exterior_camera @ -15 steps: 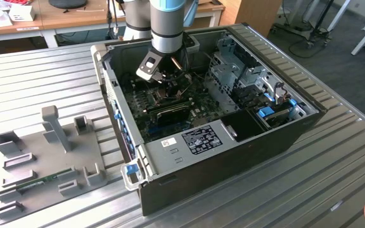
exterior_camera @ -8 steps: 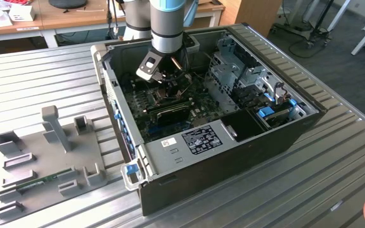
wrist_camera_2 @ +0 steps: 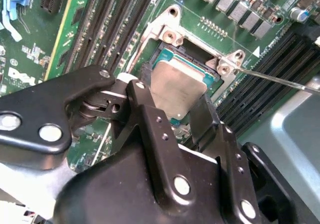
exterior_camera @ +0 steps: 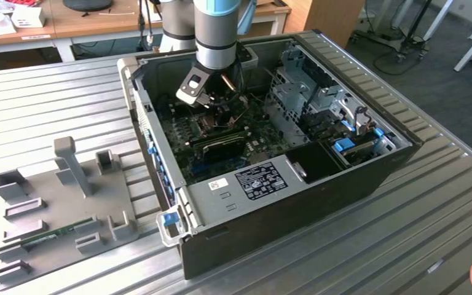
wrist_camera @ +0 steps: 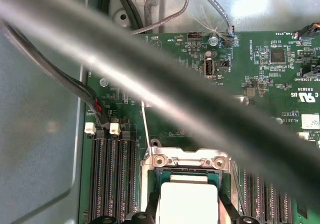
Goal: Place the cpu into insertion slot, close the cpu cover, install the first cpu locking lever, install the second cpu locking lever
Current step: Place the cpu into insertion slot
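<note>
the claw (wrist_camera_2: 169,94) is clenched on the cpu (wrist_camera_2: 179,83), its two black fingers (wrist_camera_2: 151,126) pressing on opposite edges of the chip. the cpu sits slightly tilted between the fingertips, directly over the insertion slot (wrist_camera_2: 169,35), whose silver rim shows just beyond the claw's tips. i cannot tell whether chip and slot touch. long black memory slots (wrist_camera_2: 112,28) run along both sides of the claw. in the exterior view the claw reaches down inside an open computer case (exterior_camera: 302,203).

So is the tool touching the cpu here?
Touching. In the second wrist view the fingers of the tool sit flush against opposite edges of the cpu, no gap on either side.
</note>
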`<state>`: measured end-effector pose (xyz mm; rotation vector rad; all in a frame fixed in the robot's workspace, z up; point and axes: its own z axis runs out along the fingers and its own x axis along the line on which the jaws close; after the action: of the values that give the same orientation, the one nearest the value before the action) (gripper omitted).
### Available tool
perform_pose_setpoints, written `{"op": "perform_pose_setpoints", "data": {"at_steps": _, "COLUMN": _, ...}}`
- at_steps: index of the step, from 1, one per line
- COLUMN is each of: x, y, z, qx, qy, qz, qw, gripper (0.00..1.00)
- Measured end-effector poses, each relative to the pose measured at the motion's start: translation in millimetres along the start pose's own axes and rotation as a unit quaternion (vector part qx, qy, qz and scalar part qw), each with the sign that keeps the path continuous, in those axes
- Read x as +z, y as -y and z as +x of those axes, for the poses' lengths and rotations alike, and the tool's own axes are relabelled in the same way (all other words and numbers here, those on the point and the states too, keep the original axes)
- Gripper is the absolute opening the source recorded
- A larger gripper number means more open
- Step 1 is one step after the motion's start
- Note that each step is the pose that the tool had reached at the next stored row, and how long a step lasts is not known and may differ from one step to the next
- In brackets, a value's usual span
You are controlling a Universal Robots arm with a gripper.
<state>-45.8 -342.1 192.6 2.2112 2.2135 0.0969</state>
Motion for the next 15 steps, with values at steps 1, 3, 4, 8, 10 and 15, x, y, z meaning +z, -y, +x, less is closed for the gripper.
{"op": "perform_pose_setpoints", "data": {"at_steps": 1, "x": 0.0, "y": 0.0, "z": 0.0, "qx": 0.0, "qy": 0.0, "qz": 0.0, "qw": 1.0, "gripper": 0.54}}
{"op": "perform_pose_setpoints", "data": {"at_steps": 3, "x": 0.0, "y": 0.0, "z": 0.0, "qx": 0.0, "qy": 0.0001, "qz": 0.0, "qw": 1.0, "gripper": 0.54}}
{"op": "perform_pose_setpoints", "data": {"at_steps": 4, "x": 0.0, "y": 0.0, "z": 0.0, "qx": 0.0, "qy": 0.0001, "qz": 0.0001, "qw": 1.0, "gripper": 0.54}}
{"op": "perform_pose_setpoints", "data": {"at_steps": 8, "x": 0.3, "y": 0.0, "z": 0.1, "qx": 0.0, "qy": -0.0002, "qz": -0.0001, "qw": 1.0, "gripper": 0.55}}
{"op": "perform_pose_setpoints", "data": {"at_steps": 10, "x": 0.3, "y": 0.0, "z": 0.0, "qx": 0.0, "qy": 0.0, "qz": 0.0, "qw": 1.0, "gripper": 0.62}}
{"op": "perform_pose_setpoints", "data": {"at_steps": 15, "x": 0.1, "y": 0.0, "z": 0.0, "qx": 0.0, "qy": 0.0001, "qz": 0.0001, "qw": 1.0, "gripper": 0.62}}
